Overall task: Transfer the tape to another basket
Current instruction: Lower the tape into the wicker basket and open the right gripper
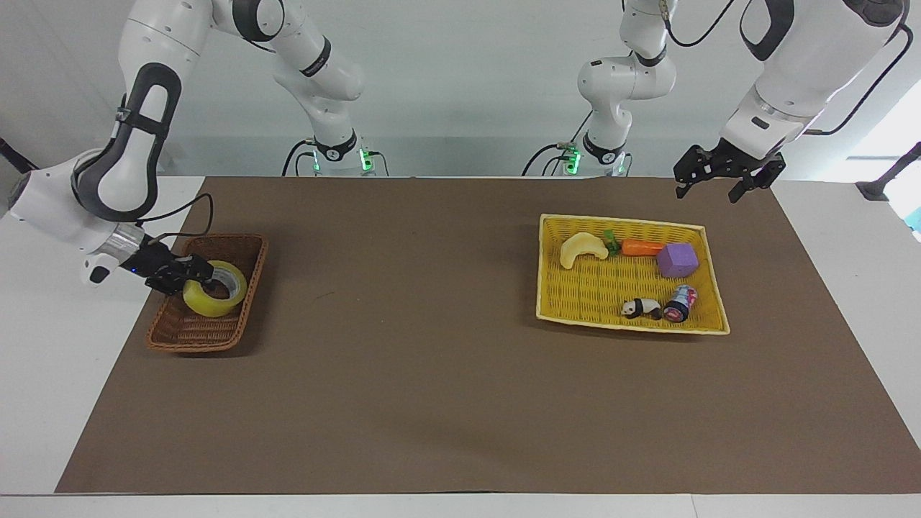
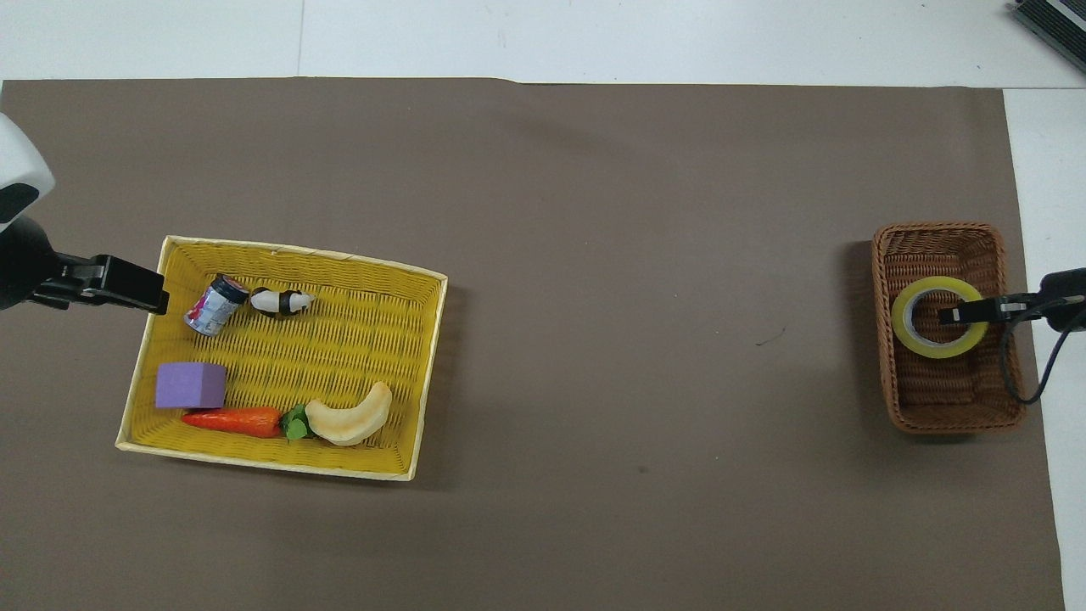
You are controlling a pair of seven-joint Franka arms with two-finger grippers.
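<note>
Tape (image 1: 214, 289) sits in the basket (image 1: 209, 332), right tool (image 1: 193, 274) loosening on its rim, left tool (image 1: 725, 175) spread empty near the yellow tray (image 1: 611, 325): only withdrawal remains.

The tape (image 1: 214, 289) lies in the basket (image 1: 237, 324) at the right arm's end; the tray (image 1: 575, 316) sits toward the left arm's end.

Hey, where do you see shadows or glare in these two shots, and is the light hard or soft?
Facing view: a blown-out bright patch sits at the frame's edge by the left arm's end of the table, and the yellow tray has only a thin shadow. Overhead view: soft, diffuse shadows on the mat hug the tray and the basket on their sides toward the table's middle; the tape shows no hard glare.
</note>
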